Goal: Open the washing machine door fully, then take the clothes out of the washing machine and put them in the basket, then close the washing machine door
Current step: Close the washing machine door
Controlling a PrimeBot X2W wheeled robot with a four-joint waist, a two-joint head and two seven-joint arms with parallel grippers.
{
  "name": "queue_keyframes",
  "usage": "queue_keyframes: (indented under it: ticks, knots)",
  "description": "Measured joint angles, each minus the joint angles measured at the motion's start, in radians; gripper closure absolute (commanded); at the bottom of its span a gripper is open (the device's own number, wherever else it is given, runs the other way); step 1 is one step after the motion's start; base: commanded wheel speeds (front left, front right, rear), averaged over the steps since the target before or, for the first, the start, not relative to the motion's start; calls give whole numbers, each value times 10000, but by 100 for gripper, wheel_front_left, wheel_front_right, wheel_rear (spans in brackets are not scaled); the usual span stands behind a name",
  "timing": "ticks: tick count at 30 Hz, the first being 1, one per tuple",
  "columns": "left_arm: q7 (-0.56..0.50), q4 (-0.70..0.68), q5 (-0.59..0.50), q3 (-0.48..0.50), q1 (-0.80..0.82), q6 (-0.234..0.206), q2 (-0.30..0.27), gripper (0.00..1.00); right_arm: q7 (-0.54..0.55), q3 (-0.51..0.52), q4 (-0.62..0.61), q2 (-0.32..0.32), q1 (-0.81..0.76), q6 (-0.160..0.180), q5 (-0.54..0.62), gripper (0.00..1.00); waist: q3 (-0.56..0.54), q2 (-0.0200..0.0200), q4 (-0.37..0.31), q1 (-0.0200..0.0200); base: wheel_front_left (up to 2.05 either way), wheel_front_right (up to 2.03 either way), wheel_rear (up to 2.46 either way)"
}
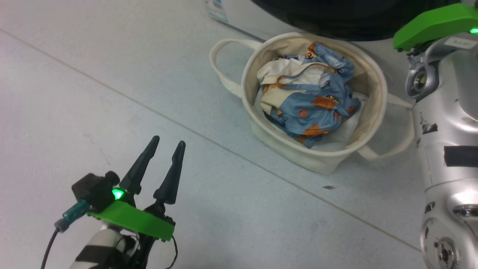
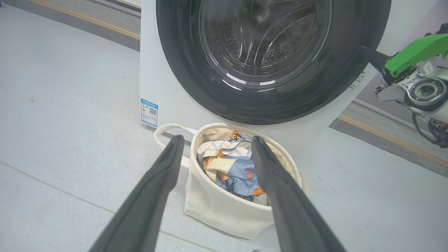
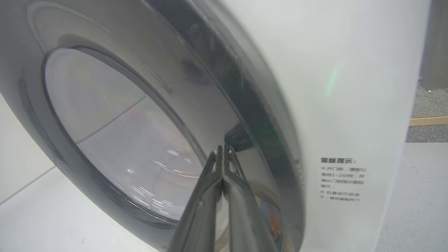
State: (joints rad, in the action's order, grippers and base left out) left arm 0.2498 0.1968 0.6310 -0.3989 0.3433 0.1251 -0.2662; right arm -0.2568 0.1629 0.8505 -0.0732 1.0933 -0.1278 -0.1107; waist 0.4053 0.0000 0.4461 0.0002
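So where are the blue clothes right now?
In the head view the clothes are bunched inside the cream basket, right of the left gripper, on the floor just in front of the washing machine.

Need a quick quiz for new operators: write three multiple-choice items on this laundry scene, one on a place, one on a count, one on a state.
1. Relative to the basket, the clothes lie: A inside it; B beside it; C under it.
2. The basket's loop handles number: A one; B two; C four.
3. The left end effector is: A shut, empty; B shut on something; C open, empty.

Answers:
1 A, the printed fabric sits within the rim.
2 B, one loop shows on each side.
3 C, its two fingers stand apart with nothing between them.
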Motion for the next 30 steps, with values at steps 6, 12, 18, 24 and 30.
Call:
queue_keyframes:
  ticks: [6,12,18,24,30]
  knots:
    - [0,98,0,69,-129,0,-81,0,0,-1078,-205,-8,-871,0,-936,10,-556,0,-381,0,0,0,0]
    - [0,209,0,194,-289,0,-303,0,0,-1971,-502,-8,-1785,0,-1678,0,-1132,0,-925,-1,0,0,0]
    - [0,259,0,261,-442,0,-535,0,0,-2801,-807,-2,-2522,0,-2128,0,-1610,0,-1497,-1,0,0,0]
    - [0,251,0,497,-699,0,-717,0,0,-3902,-1584,2,-3777,0,-2777,0,-2191,0,-2268,-2,0,0,0]
    - [0,232,0,901,-1063,0,-796,0,2,-5058,-2642,50,-5457,0,-2890,0,-2713,0,-3133,-2,0,0,0]
